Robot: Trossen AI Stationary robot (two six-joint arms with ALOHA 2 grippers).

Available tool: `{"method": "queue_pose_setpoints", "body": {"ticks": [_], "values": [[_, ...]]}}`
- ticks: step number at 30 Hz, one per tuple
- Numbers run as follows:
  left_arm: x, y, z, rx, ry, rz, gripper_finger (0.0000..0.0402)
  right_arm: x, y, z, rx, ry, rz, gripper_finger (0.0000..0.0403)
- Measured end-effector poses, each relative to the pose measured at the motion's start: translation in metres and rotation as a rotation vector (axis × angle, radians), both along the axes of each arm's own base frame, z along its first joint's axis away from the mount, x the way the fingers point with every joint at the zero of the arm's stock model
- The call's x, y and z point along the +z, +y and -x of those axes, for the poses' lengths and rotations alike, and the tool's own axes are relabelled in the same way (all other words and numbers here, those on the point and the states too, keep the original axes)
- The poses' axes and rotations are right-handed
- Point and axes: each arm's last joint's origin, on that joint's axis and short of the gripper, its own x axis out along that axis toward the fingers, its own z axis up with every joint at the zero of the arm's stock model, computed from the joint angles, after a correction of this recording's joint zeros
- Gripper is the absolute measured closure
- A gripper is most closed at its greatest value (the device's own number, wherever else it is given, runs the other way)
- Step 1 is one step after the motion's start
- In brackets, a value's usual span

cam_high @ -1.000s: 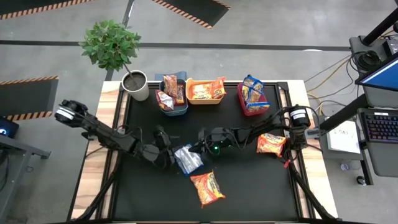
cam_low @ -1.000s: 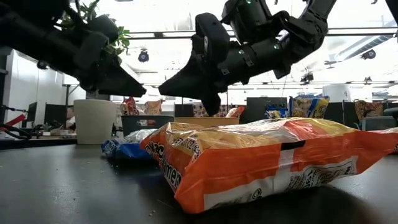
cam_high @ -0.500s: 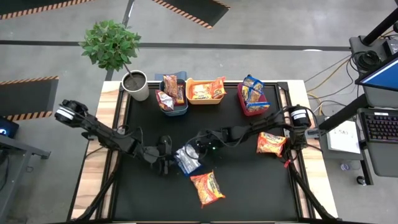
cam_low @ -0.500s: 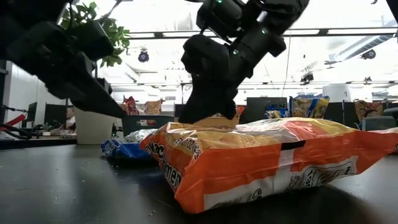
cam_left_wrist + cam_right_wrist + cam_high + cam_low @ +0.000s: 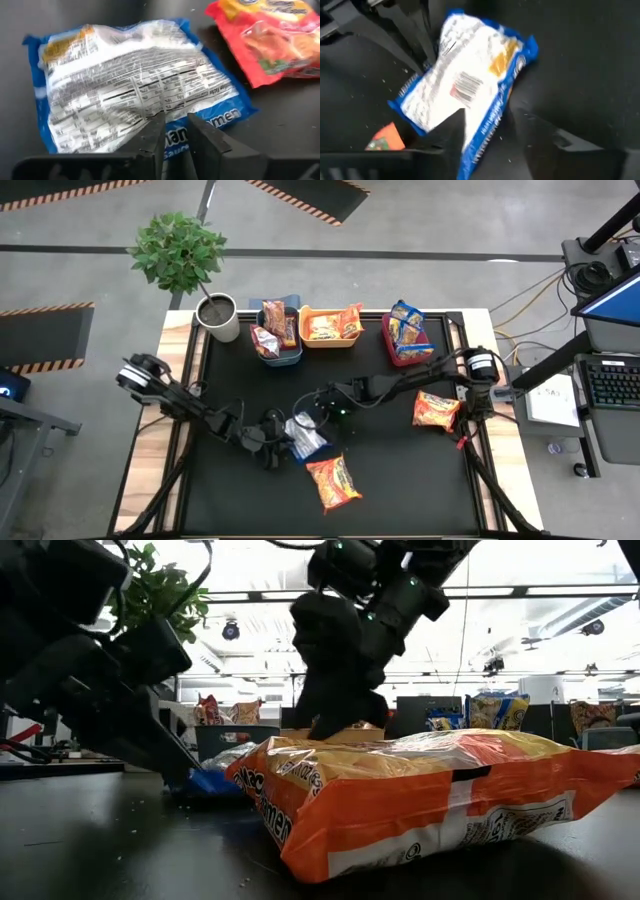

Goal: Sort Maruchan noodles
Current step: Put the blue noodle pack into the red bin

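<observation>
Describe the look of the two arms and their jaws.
Both arms are dark, nearly black, built of slim jointed links. The left arm carries a round pale-capped joint at its shoulder; the right arm has a similar one, and a small green light glows near its wrist. Each ends in two flat, dark, angular jaws. The cabling shows clearly.

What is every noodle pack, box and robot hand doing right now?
Blue crinkly plastic noodle packet: flat on the table, printed back up.
Front orange noodle packet: lying loose, unsorted.
Right orange noodle packet: lying loose, unsorted.
Blue plastic bin: holds packets.
Yellow plastic bin: holds a packet.
Red plastic bin: holds packets.
Left gripper: at the blue packet's edge.
Right gripper: open, over the blue packet.
</observation>
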Motion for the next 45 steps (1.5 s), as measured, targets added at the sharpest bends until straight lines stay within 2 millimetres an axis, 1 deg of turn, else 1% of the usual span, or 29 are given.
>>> {"method": "queue_pose_setpoints", "body": {"ticks": [5, 9, 13, 17, 20, 22, 25, 29, 36, 45], "values": [[-0.012, 0.000, -0.001, 0.043, 0.033, 0.026, 0.0361, -0.018, -0.010, 0.009, -0.053, 0.036, -0.046, 0.0163], [-0.016, 0.000, -0.001, 0.048, 0.048, 0.023, 0.0363, -0.031, -0.019, 0.013, -0.085, -0.050, -0.147, 0.0121], [-0.018, 0.000, -0.001, 0.050, 0.055, 0.022, 0.0364, -0.043, -0.024, 0.016, -0.083, -0.160, -0.264, 0.0096], [-0.018, 0.000, -0.001, 0.054, 0.054, 0.019, 0.0364, -0.058, -0.028, 0.015, -0.106, -0.205, -0.289, 0.0086], [-0.018, 0.000, -0.001, 0.053, 0.052, 0.019, 0.0364, -0.068, -0.027, 0.007, -0.103, -0.211, -0.297, 0.0086], [-0.018, 0.000, -0.001, 0.053, 0.050, 0.019, 0.0364, -0.071, -0.025, -0.002, -0.073, -0.215, -0.308, 0.0089], [-0.018, 0.001, -0.001, 0.064, 0.044, 0.013, 0.0364, -0.067, -0.018, -0.016, 0.037, -0.273, -0.300, 0.0096], [-0.018, 0.001, -0.001, 0.067, 0.040, 0.013, 0.0364, -0.061, -0.014, -0.027, 0.117, -0.299, -0.310, 0.0105], [-0.018, 0.001, -0.001, 0.074, 0.033, 0.004, 0.0364, -0.057, -0.008, -0.030, 0.189, -0.336, -0.291, 0.0124], [-0.017, 0.001, -0.001, 0.070, 0.018, -0.003, 0.0364, -0.058, -0.007, -0.030, 0.167, -0.331, -0.277, 0.0189]]}}
